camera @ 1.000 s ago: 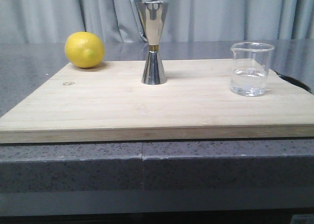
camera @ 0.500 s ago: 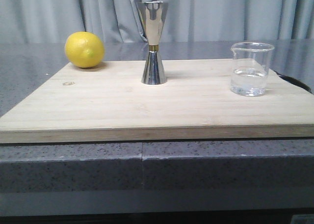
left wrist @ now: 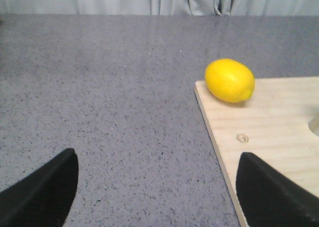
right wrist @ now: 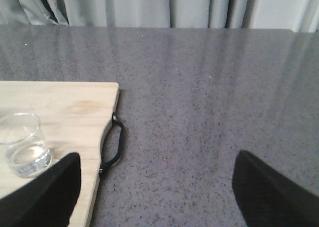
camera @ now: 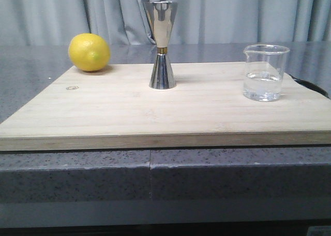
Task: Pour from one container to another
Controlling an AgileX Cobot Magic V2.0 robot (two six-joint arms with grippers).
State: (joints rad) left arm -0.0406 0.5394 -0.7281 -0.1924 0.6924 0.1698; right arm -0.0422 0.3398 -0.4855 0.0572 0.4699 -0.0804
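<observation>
A small clear glass beaker [camera: 265, 72] with some clear liquid stands on the right of the wooden cutting board [camera: 155, 117]; it also shows in the right wrist view as the beaker [right wrist: 22, 145]. The tall steel hourglass jigger [camera: 162, 44] with a gold waist band stands upright at the board's back middle. My right gripper [right wrist: 157, 187] hangs open over the grey counter, right of the board, nothing between its fingers. My left gripper [left wrist: 159, 187] is open over the grey counter, left of the board, empty. Neither gripper appears in the front view.
A yellow lemon [camera: 89, 52] rests on the board's back left corner, seen as the lemon [left wrist: 230, 80] from the left wrist. The board has a black handle [right wrist: 113, 145] on its right edge. Grey speckled counter [left wrist: 99, 97] surrounds it; curtains hang behind.
</observation>
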